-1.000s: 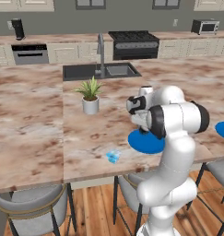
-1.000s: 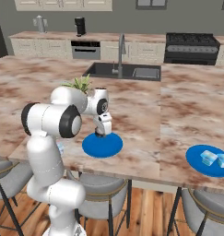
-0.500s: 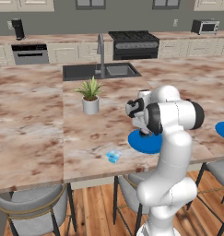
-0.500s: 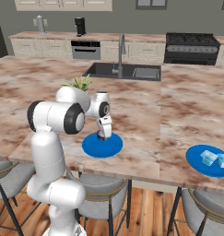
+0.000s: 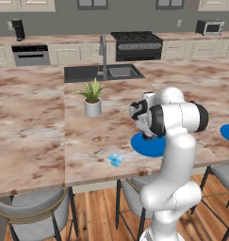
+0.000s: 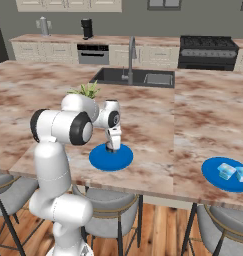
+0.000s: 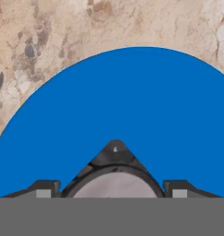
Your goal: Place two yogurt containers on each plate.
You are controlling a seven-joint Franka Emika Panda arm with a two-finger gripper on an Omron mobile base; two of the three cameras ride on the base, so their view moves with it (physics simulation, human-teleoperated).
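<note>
My gripper (image 6: 113, 147) points straight down onto the near blue plate (image 6: 111, 159), also seen as plate (image 5: 151, 146) and plate (image 7: 145, 115). Between its fingertips (image 7: 45, 189) sits a pale, dark-rimmed shape (image 7: 114, 180) that looks like a yogurt container, low over the plate. Whether the fingers still press it is unclear. One yogurt container (image 5: 116, 160) lies on the counter left of this plate, near the front edge. The far plate (image 6: 228, 182) holds two yogurt containers (image 6: 226, 171) side by side.
A potted plant (image 5: 92, 100) stands behind and left of the near plate. Further back lies the sink (image 5: 102, 72) with its faucet. Stools (image 5: 33, 207) stand below the counter's front edge (image 5: 87, 181). The marble counter stretches wide to the left.
The hand has come down from a little above the near plate to just over its surface, carrying the pale shape with it. The loose container on the counter has not moved.
</note>
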